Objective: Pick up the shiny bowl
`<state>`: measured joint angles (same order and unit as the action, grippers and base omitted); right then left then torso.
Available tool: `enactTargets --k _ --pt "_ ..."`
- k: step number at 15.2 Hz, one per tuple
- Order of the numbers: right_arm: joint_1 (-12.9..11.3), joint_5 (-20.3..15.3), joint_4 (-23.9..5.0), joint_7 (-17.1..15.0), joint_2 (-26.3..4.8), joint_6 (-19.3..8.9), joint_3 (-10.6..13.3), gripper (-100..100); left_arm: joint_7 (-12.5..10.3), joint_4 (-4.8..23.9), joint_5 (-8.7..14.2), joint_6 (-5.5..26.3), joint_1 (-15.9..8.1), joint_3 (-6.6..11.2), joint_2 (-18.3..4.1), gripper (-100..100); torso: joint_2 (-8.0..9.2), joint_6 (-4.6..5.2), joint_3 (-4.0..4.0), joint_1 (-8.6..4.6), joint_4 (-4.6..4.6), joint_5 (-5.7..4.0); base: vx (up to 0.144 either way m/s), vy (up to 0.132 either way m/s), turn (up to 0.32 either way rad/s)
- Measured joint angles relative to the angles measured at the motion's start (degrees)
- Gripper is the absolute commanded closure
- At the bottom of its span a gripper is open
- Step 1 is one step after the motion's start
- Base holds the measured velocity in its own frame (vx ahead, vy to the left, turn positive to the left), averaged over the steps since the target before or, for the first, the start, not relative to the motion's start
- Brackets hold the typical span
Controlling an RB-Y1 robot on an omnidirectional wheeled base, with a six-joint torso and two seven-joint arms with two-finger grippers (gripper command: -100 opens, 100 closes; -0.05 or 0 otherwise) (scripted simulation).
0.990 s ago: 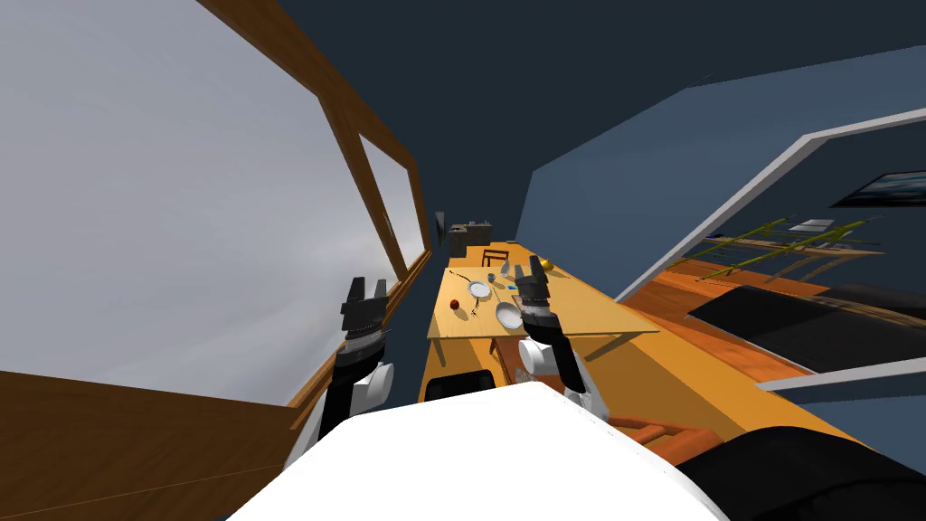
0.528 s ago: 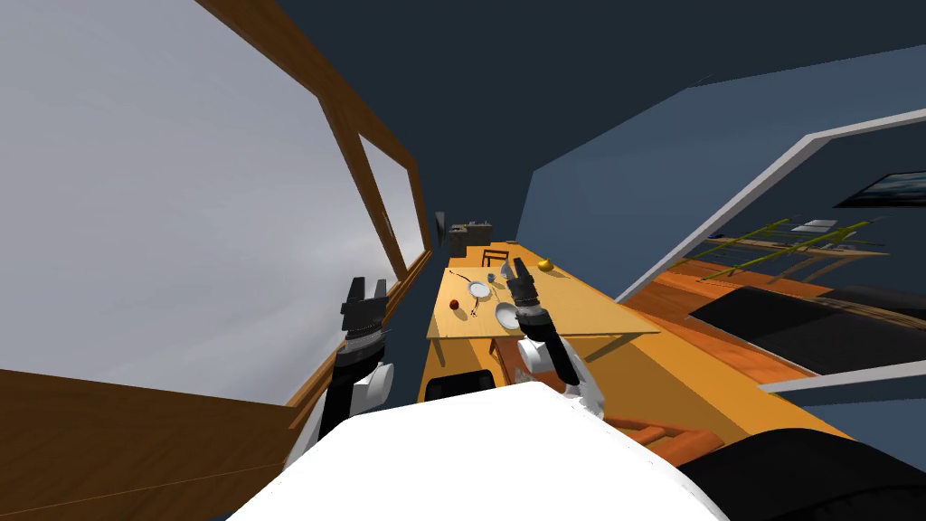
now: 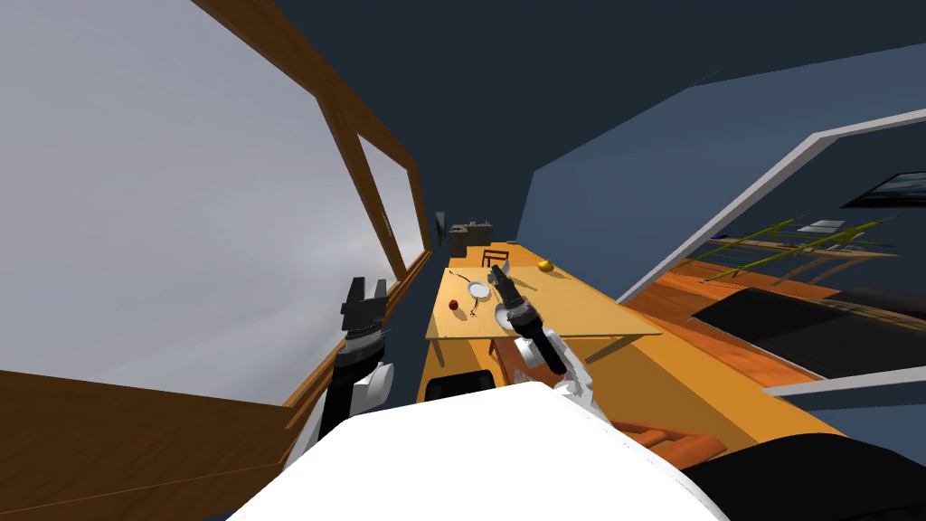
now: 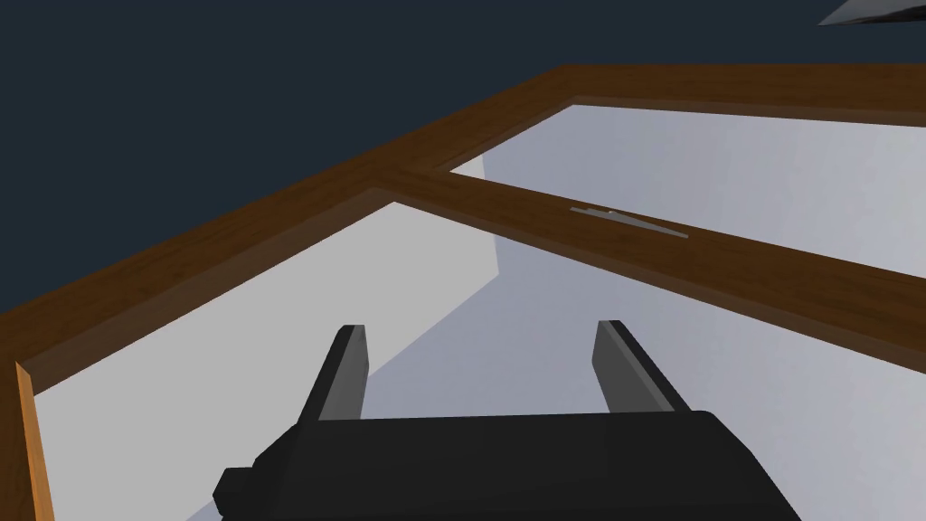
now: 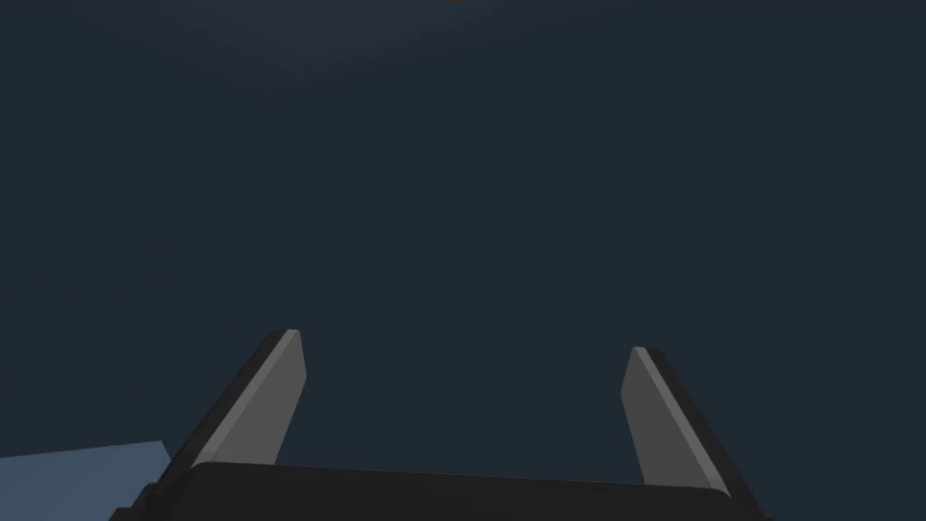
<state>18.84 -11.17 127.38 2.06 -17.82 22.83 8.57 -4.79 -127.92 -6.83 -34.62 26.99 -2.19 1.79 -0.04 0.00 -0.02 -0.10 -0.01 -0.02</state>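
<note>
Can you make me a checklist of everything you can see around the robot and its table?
Surface: orange wooden table, flat.
Job's things: two pale round dishes on it, near dish and far dish; cannot tell which is the shiny bowl.
Clutter: small red round thing, small yellow round thing.
Grippers: right gripper open, empty, above the dishes; left gripper open, empty, beside the window.
Cables: nothing seen.
Surroundings: brown-framed window, dark blue walls.
</note>
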Motion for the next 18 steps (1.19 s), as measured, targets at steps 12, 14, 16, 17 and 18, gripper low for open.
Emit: enactTargets --k 12,14,16,17,18 --pt "-7.96 -13.78 -9.90 -2.04 -10.19 2.44 9.03 -100 0.00 0.00 0.00 0.00 0.00 0.00 0.00 0 -0.02 0.00 -0.01 0.01 -0.01 0.00 0.006 -0.021 0.011" --pt "-9.70 -16.42 -12.39 -2.33 -11.77 3.20 11.02 -100 0.00 0.00 0.00 0.00 0.00 0.00 0.00 0 -0.04 0.00 -0.02 -0.01 -0.01 -0.01 0.008 -0.021 0.012" --pt "-11.08 -18.60 -13.52 -2.80 -13.25 3.27 12.34 -100 0.00 0.00 0.00 0.00 0.00 0.00 0.00 0 -0.03 -0.01 -0.02 0.01 -0.01 0.00 0.007 -0.017 0.009" --pt "-11.80 -19.94 -14.07 -3.16 -14.12 3.14 13.16 -100 0.00 0.00 0.00 0.00 0.00 0.00 0.00 0 -0.02 0.00 -0.01 0.02 -0.01 0.00 0.010 -0.020 0.016" --pt "-12.37 -21.29 -14.60 -3.46 -15.30 3.21 14.26 -100 0.00 0.00 0.00 0.00 0.00 0.00 0.00 0 -0.02 0.00 -0.01 0.01 -0.01 0.00 0.009 -0.022 0.014"
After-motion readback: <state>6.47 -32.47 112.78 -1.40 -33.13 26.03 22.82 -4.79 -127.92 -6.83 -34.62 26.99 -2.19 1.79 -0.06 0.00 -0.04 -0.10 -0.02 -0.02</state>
